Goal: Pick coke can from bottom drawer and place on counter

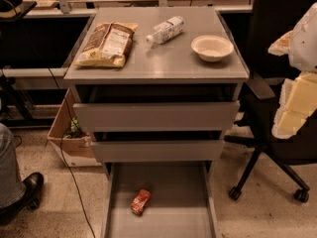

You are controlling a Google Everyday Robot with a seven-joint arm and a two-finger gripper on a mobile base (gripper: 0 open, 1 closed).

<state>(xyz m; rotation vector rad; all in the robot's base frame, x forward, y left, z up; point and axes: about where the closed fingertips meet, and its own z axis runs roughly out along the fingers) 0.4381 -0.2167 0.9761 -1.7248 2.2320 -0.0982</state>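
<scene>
The coke can [140,202] is red and lies on its side on the grey floor of the open bottom drawer [163,217], left of the middle. The counter [163,58] is the grey top of the drawer cabinet. My arm with the gripper [292,108] shows as pale white and yellow shapes at the right edge. It hangs beside the cabinet higher than the counter, well above and to the right of the can, and touches nothing.
On the counter lie a chip bag [106,44] at the left, a clear bottle [166,29] on its side at the back and a white bowl [212,47] at the right. A black office chair [277,133] stands to the right, a cardboard box [72,140] and a person's foot [25,190] to the left.
</scene>
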